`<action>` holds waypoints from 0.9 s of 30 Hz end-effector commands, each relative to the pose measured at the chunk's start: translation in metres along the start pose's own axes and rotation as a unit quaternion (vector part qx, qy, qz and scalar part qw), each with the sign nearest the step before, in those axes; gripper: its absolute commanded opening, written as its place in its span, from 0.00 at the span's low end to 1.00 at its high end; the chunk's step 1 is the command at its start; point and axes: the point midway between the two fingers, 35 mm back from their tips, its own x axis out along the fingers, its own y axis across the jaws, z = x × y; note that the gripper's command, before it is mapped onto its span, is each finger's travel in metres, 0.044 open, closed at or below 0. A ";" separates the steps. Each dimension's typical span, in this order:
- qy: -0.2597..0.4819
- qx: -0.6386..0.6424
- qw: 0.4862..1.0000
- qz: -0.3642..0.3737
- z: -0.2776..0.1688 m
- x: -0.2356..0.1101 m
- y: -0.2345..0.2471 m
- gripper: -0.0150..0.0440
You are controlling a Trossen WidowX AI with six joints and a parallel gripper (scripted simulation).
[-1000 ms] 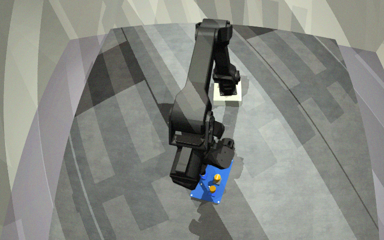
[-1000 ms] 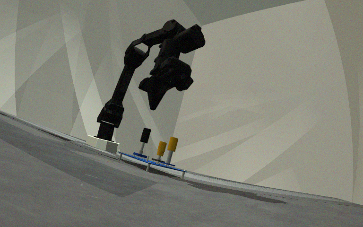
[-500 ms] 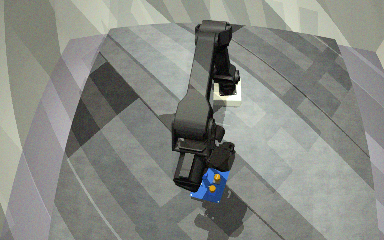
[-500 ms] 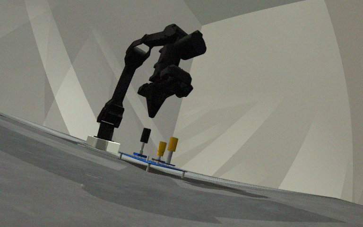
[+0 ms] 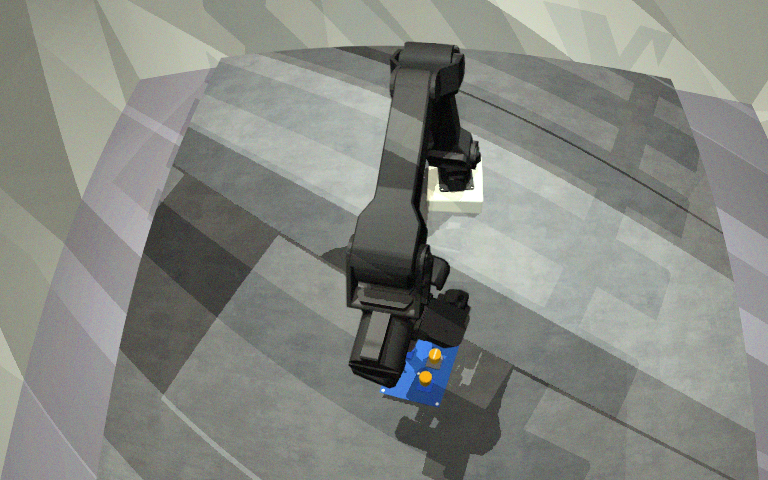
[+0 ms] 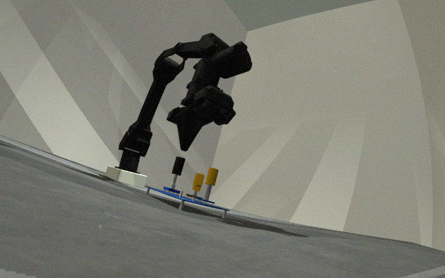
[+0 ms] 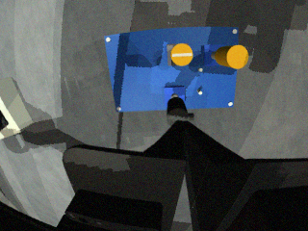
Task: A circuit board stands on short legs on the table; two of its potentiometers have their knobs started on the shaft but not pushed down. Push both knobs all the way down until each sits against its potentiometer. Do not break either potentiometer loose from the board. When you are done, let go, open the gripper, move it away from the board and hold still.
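A blue circuit board (image 5: 443, 386) (image 6: 219, 208) (image 7: 141, 80) stands on short legs on the table. It carries a black knob (image 6: 178, 165) (image 7: 177, 107) and two yellow knobs. The black knob and one yellow knob (image 5: 425, 377) (image 6: 211, 176) (image 7: 233, 57) sit high on bare shafts. The other yellow knob (image 5: 434, 354) (image 6: 198, 182) (image 7: 181, 54) sits lower. My gripper (image 6: 185, 147) (image 7: 181, 126) is shut and empty. It points down, a short way above the black knob, without touching it. In the top view the arm hides the black knob and the fingertips.
The arm's white base block (image 5: 454, 198) (image 6: 126, 175) stands behind the board. The arm reaches over the board's left side in the top view.
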 end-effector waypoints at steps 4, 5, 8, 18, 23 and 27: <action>0.003 -0.002 1.000 0.005 -0.001 0.011 0.001 0.25; 0.003 -0.002 1.000 0.005 -0.001 0.011 0.001 0.25; 0.003 -0.002 1.000 0.005 -0.001 0.011 0.001 0.25; 0.003 -0.002 1.000 0.005 -0.001 0.010 0.001 0.25; 0.003 -0.002 1.000 0.005 -0.001 0.012 0.001 0.25; 0.003 -0.002 1.000 0.005 -0.001 0.013 0.001 0.25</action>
